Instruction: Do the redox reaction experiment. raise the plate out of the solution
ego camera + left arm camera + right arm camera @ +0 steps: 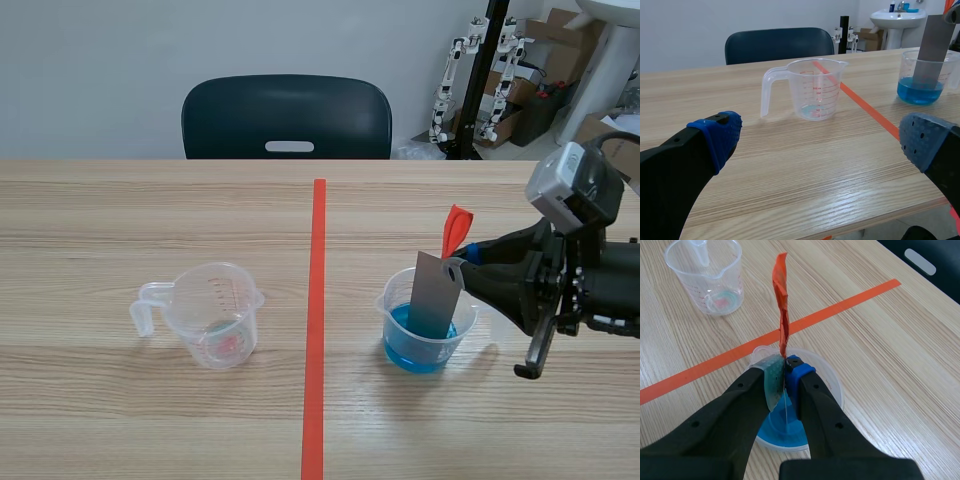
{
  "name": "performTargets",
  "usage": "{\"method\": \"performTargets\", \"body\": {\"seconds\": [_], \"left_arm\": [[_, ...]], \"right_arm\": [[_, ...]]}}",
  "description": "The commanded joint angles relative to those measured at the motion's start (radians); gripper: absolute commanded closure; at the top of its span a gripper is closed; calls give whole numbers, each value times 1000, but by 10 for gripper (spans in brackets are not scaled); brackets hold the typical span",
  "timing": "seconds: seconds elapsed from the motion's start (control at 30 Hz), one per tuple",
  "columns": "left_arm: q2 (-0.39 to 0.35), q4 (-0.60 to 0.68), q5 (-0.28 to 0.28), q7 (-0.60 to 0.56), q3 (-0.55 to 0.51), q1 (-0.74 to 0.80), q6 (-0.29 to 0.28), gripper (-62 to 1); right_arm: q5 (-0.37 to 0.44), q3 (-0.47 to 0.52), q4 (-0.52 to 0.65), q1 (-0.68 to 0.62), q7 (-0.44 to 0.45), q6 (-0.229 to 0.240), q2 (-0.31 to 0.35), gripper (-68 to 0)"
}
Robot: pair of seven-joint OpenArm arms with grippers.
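**My right end effector (785,367) grips the plate (785,407), foot in the blue solution (782,432)**

My right wrist view shows the grip itself most closely. The 2 pads are closed on the plate's top edge, an orange-red tag (781,305) rises from between them, and the plate hangs edge-on below. The scene view gives the plate's grey face instead. It stands slightly tilted in the beaker (393,300), its lower end under the blue liquid. My left wrist view shows my left end effector (822,137) open, its 2 fingers well apart and holding nothing. An empty measuring cup (815,87) stands ahead of it, and the beaker is farther off across the tape line (867,107).

The tabletop (100,220) is pale wood grain. A dark chair (287,115) stands at its far edge before a white wall (100,70). Cardboard boxes (555,30) show in the scene view, and a white sink (897,17) in the left wrist view.

The plate rises to my right end effector, just above the beaker's rim.
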Motion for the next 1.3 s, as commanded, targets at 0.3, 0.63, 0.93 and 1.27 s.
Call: {"method": "performTargets", "body": {"seconds": [0.3,0.63,0.93,1.27], "left_arm": [[-6,19,1,-46,-4,0,-3,-623],[-6,19,2,-46,-4,0,-3,-623],[-6,19,3,-46,-4,-1,-11,-623],[-6,19,6,-46,-4,-3,-10,-623]], "right_arm": [[-12,1,5,8,-23,8,5,-6],[-12,1,5,8,-23,8,5,-6],[-12,2,5,8,-19,8,6,-6],[-2,5,21,9,18,8,29,-6]]}}
